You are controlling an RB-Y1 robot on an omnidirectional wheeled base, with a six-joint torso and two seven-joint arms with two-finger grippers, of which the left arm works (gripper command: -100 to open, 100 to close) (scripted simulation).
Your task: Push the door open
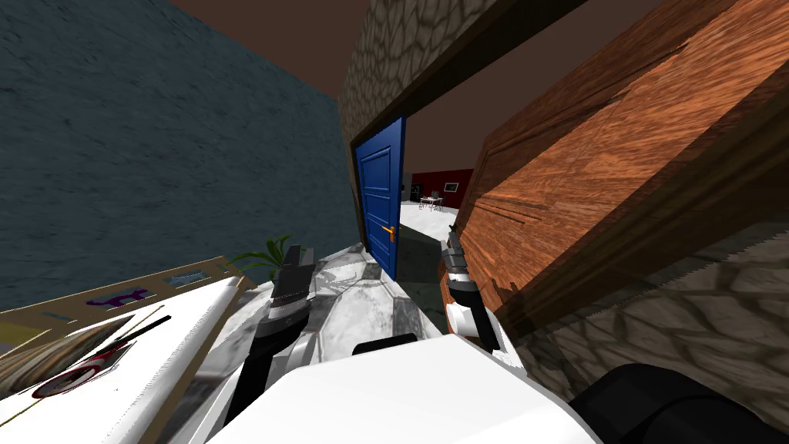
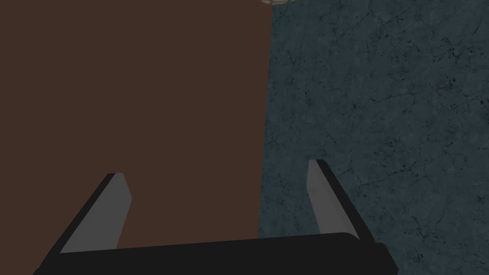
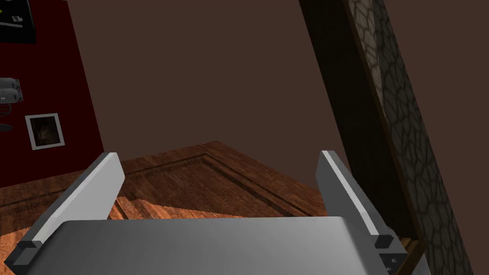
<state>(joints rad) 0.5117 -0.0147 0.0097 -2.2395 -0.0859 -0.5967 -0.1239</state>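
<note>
Hovering spread-fingered just beside the wooden door (image 1: 585, 177), ajar across the frame's right, the right hand (image 1: 453, 245) risked its thin fingers (image 3: 98, 191) skidding along the panel or snagging its edge if pushed aslant; left hand (image 1: 299, 254) spread, idle, lower centre-left.

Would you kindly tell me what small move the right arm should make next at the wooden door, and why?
Probably ease the right claw forward into the wooden door. The claw is open and sits right at the door's panelled face. The door stands only partly swung away from its dark frame, and the opening beside it looks narrow.
</note>
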